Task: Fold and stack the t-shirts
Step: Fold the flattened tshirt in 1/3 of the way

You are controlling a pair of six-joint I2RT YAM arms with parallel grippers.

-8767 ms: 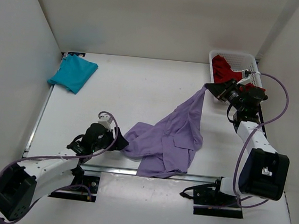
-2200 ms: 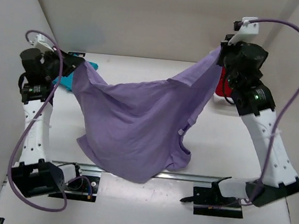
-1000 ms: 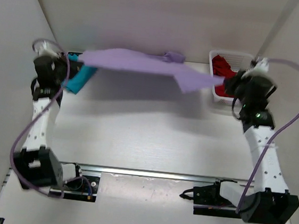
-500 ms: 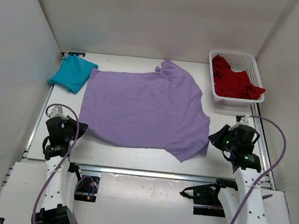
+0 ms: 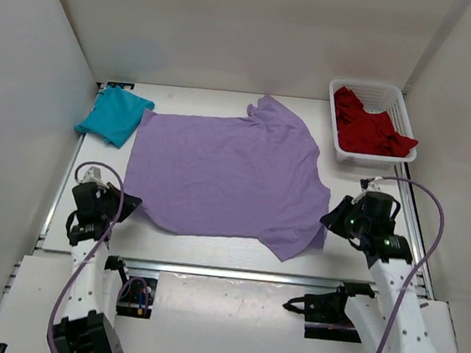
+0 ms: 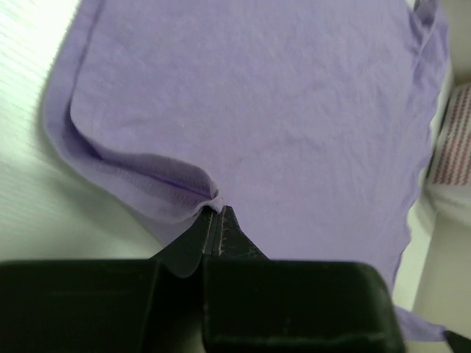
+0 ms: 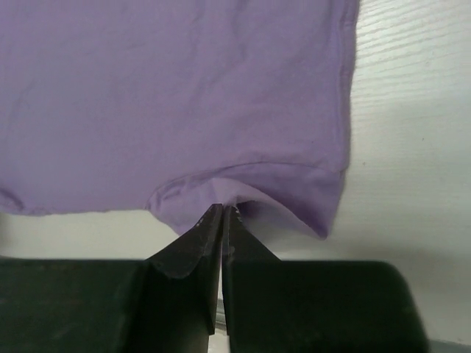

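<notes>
While the left gripper point(image 6: 217, 215) is pressed shut on the near left edge of the lavender t-shirt point(image 5: 227, 171) and the right gripper point(image 7: 222, 212) pinches its near right corner, the shirt lies spread flat mid-table, with the teal t-shirt point(image 5: 114, 115) at far left and the red t-shirt point(image 5: 367, 130) in the white basket point(image 5: 380, 87).
</notes>
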